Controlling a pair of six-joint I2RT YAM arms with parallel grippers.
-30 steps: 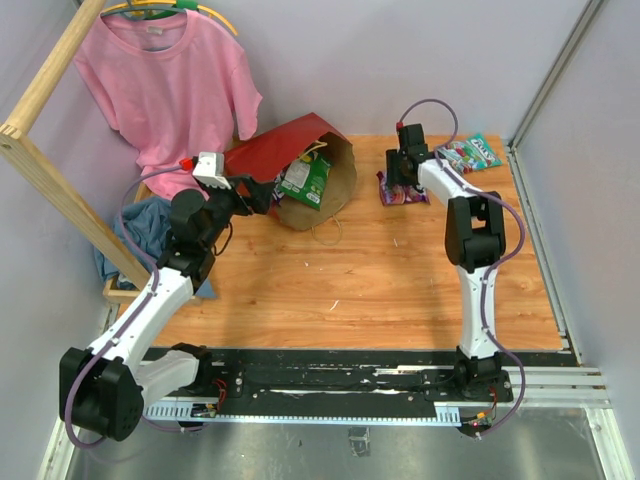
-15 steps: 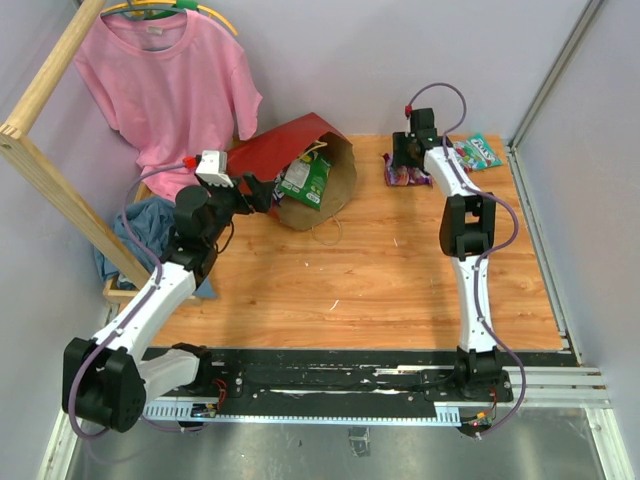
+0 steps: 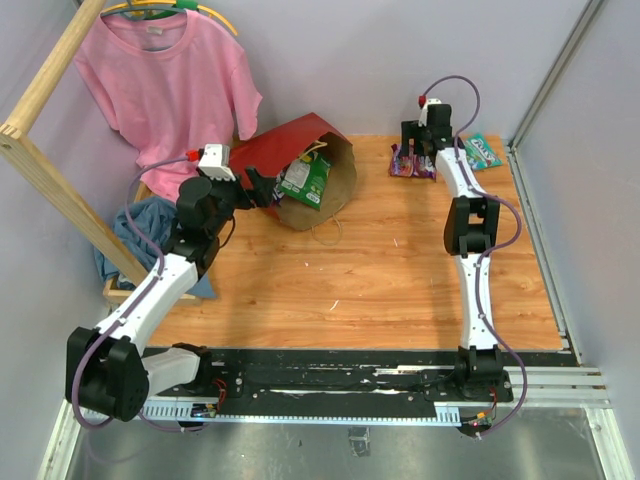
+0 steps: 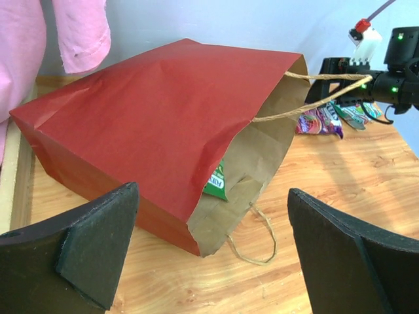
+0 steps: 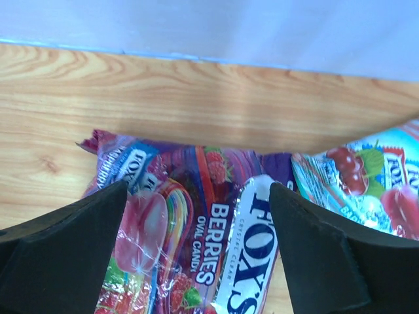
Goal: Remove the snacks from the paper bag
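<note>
The dark red paper bag (image 3: pixel 285 150) lies on its side, its brown mouth facing right. A green Fox's packet (image 3: pixel 305 180) sits in the mouth and also shows in the left wrist view (image 4: pixel 217 184). My left gripper (image 3: pixel 262 190) is open and empty beside the bag (image 4: pixel 163 111), just left of its mouth (image 4: pixel 211 196). My right gripper (image 3: pixel 417 160) is open, its jaws wide apart (image 5: pixel 196 190) above a purple Fox's berries packet (image 5: pixel 196 242) lying on the table near the back wall (image 3: pixel 402 166). A teal Fox's packet (image 3: pixel 480 150) lies just right of it (image 5: pixel 366 190).
A pink T-shirt (image 3: pixel 165 80) hangs at the back left beside a slanted wooden beam (image 3: pixel 45 150). A blue cloth (image 3: pixel 140 225) lies at the left table edge. The bag's loop handle (image 4: pixel 262 242) trails on the wood. A metal frame (image 3: pixel 540 220) borders the right side.
My right gripper has moved back and to the right toward the wall, and the purple packet has moved with it. My left gripper has edged closer to the bag's mouth.
</note>
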